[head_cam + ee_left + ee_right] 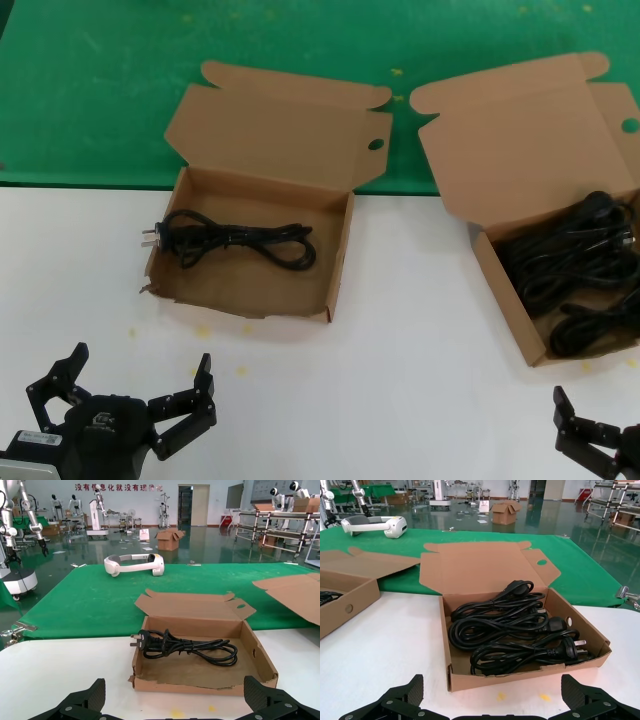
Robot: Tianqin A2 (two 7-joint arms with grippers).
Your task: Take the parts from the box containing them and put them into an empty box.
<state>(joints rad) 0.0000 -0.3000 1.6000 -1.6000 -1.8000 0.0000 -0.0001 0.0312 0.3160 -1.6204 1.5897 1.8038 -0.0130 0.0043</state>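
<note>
The torn-fronted box (250,305) stands left of centre with its lid back and one black coiled power cord (240,240) in it; both show in the left wrist view (box (200,686), cord (185,645)). The box (505,300) at the right holds several black cords (580,270), also in the right wrist view (box (520,676), cords (515,630)). My left gripper (135,385) is open and empty near the table's front edge, short of the torn box (175,700). My right gripper (610,450) is open and empty at the front right, short of the full box (492,700).
A green mat (100,80) covers the table behind both boxes, and a white headset-like device (134,564) lies on it far back. Small yellow marks (204,330) dot the white tabletop. White tabletop lies between the boxes and in front of them.
</note>
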